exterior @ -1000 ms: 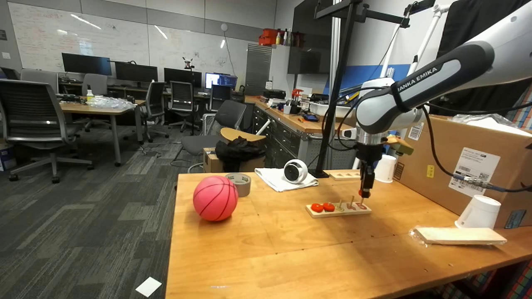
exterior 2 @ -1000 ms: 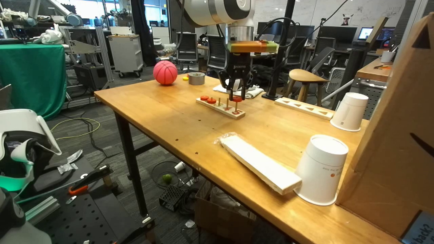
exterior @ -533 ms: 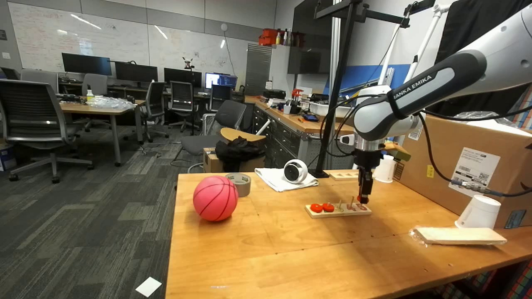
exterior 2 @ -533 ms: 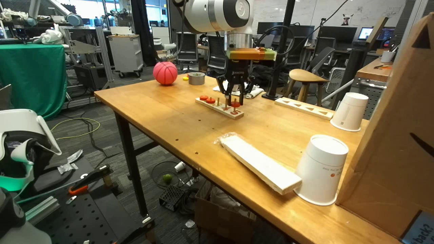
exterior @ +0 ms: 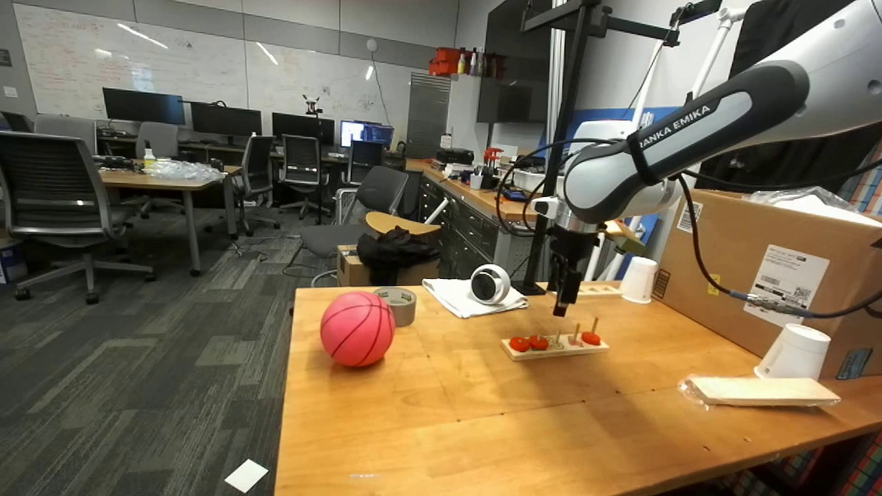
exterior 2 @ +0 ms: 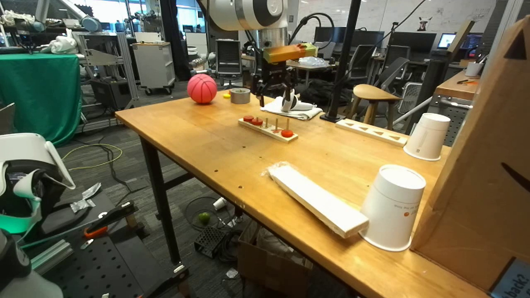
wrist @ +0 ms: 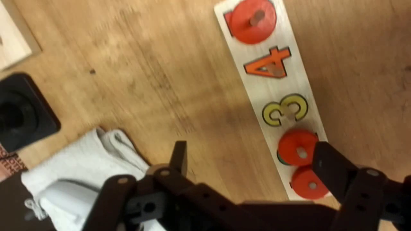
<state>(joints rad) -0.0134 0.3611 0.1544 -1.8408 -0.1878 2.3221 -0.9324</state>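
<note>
Wooden pegboard (wrist: 277, 86) below spread jaws

Red disc (exterior 2: 287, 133) now low on its peg (exterior 2: 287, 123), jaws higher, apart.

Over on the bench (exterior: 427, 441), in an exterior view, the ball (exterior: 357, 329) sits left, the tape roll (exterior: 404, 307) just behind; discs (exterior: 591, 338) sit on the pegboard (exterior: 572, 350) farther right, the cloth (exterior: 453, 297) behind-left of it.
</note>
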